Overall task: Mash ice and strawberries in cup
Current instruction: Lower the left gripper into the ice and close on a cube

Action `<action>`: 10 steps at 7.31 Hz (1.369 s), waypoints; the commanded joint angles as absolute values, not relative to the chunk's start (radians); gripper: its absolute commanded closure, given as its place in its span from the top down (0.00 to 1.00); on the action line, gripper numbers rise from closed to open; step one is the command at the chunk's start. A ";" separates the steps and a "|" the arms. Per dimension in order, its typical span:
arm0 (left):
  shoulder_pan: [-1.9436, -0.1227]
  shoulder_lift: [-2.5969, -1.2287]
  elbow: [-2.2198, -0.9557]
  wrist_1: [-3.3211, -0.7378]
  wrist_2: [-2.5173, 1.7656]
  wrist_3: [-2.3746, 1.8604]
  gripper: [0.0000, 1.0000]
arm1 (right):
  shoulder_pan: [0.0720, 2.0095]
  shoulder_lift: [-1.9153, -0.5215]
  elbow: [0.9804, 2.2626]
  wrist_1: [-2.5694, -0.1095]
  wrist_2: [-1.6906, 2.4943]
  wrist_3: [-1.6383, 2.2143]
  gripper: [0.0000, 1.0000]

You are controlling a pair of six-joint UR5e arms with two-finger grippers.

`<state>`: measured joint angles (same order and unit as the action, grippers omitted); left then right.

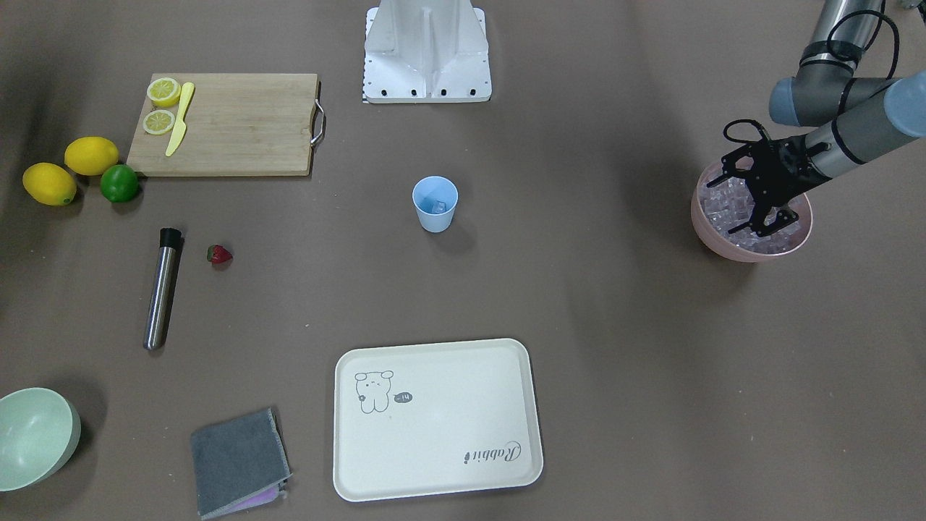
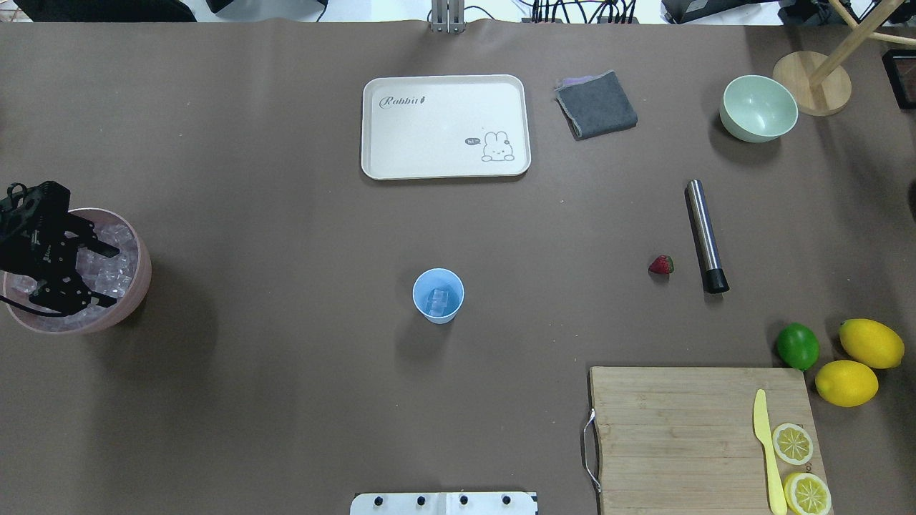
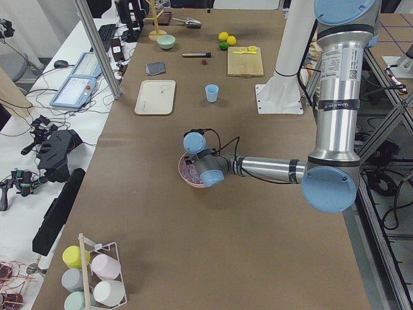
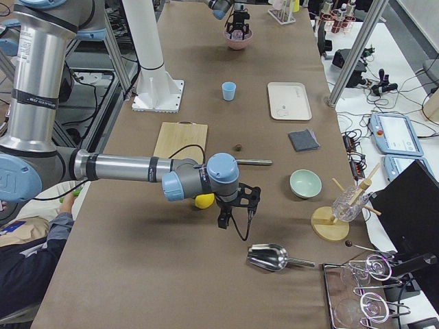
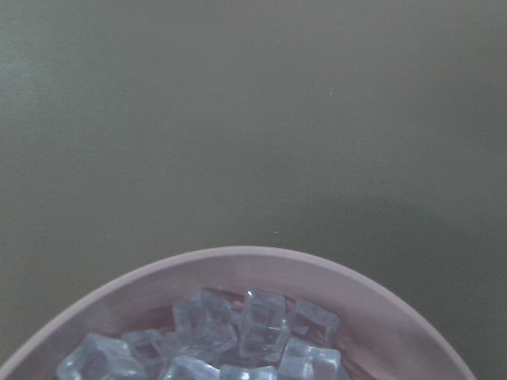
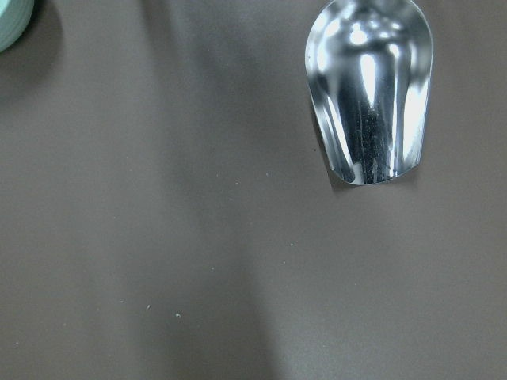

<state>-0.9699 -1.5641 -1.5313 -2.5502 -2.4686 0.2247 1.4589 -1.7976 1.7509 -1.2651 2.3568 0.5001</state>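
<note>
Cup (image 2: 438,295) upright at mid-desk, well clear of every edge, with a couple of clear cubes of ice (image 2: 438,302) lying in its bottom. Strawberry (image 2: 661,265) on its side toward the right end, just beside the black-capped end of a steel rod (image 2: 705,236); touching or not, cannot tell.

Pink bowl (image 2: 143,275) close to the left end, heaped with more of the same cubes. Left gripper (image 2: 114,279) low over that bowl, fingers spread wide, tips down among the cubes, nothing seen clamped between them.

Right gripper (image 4: 234,218) hanging out at the right end, just past a lemon (image 4: 203,201), above bare brown desk and near a shiny metal scoop (image 6: 370,91). Fingers shown only by the side camera, spread wide open.

Cream tray (image 2: 429,136) near the operators' edge, about midway along it. Printed "Rabbit" in script in one corner. In the opposite corner, a small bunny drawing with a dark speech bubble that seems to read "hi".
</note>
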 commanded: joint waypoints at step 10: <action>-1.089 -1.568 -1.536 -2.536 -2.588 0.218 0.00 | 1.460 -1.792 1.766 -1.264 2.359 0.505 1.00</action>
<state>-1.0443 -1.5592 -1.5354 -2.5454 -2.5566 0.2192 1.4597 -1.7900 1.7621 -1.2640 2.3587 0.5039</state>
